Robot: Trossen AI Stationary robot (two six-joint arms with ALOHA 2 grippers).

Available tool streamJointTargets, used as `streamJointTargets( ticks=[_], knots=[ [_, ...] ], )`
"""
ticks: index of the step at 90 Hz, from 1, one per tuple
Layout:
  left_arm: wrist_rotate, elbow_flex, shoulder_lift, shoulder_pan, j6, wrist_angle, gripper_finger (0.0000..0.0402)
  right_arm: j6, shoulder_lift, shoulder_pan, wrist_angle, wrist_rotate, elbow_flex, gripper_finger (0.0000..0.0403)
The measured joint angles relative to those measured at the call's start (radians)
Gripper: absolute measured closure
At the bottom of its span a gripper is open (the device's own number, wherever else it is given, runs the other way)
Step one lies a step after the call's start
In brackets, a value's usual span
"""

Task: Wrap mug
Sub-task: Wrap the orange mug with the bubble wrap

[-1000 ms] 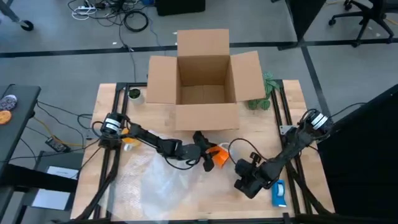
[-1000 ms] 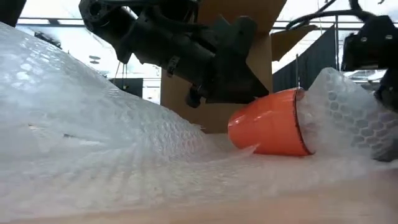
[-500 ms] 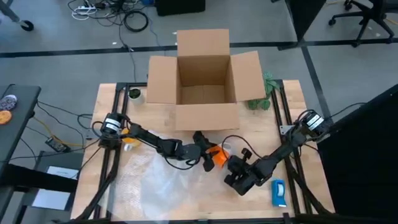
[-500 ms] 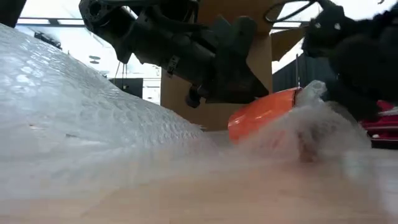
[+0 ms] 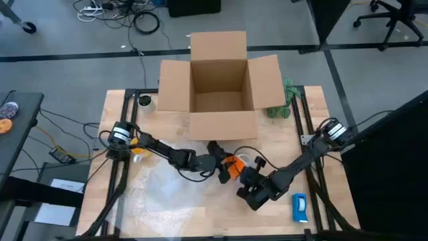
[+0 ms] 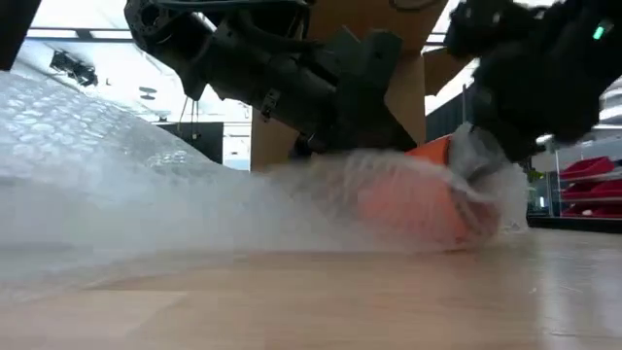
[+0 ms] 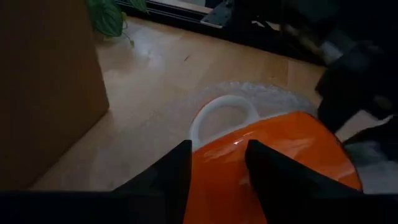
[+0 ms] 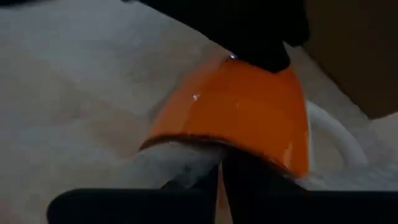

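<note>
Mug (image 5: 233,167) lies on its side on the wooden table (image 5: 281,147), just in front of the open cardboard box (image 5: 217,87) and between the two grippers. Glossy bright orange body, rounded, with a white loop handle (image 7: 224,115) and a dark edge at the rim; left wrist view shows the handle pointing away from that arm toward the box side. Low view: mug (image 6: 428,199) half veiled by bubble wrap (image 6: 117,185), orange showing through as a blurred patch, only the upper edge near the rim bare.

Bubble wrap sheet (image 5: 167,191) spreads over the table's near-left part; one edge reaches up against the mug.

Left gripper (image 5: 224,171) at the mug from the left, both fingers (image 7: 168,177) resting on the orange wall with a narrow gap between them; the fingers press on the outside, not clamped around anything.

Right gripper (image 5: 251,191) close on the mug's right, fingers together on a fold of bubble wrap (image 8: 180,165) drawn across the mug's open rim (image 8: 236,134).

Blue-and-white flat object (image 5: 299,207) lies near the right arm, apart from the mug. Green plant-like item (image 5: 281,107) beside the box's right flap.
</note>
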Motion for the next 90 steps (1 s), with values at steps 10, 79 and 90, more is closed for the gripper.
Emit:
streamJointTargets(
  ticks=[10, 79, 90],
  knots=[
    [0.005, 0.0, 0.0, -0.001, 0.0, -0.001, 0.0259, 0.002, 0.023, -0.009, -0.004, -0.012, 0.0, 0.0403],
    [0.016, 0.001, 0.0, -0.002, -0.001, -0.005, 0.0259, 0.113, -0.088, 0.197, -0.242, -0.135, 0.087, 0.0403],
    [0.016, 0.001, 0.0, -0.007, -0.001, -0.009, 0.0259, 0.07, -0.03, 0.159, -0.186, -0.127, 0.087, 0.0403]
  ],
)
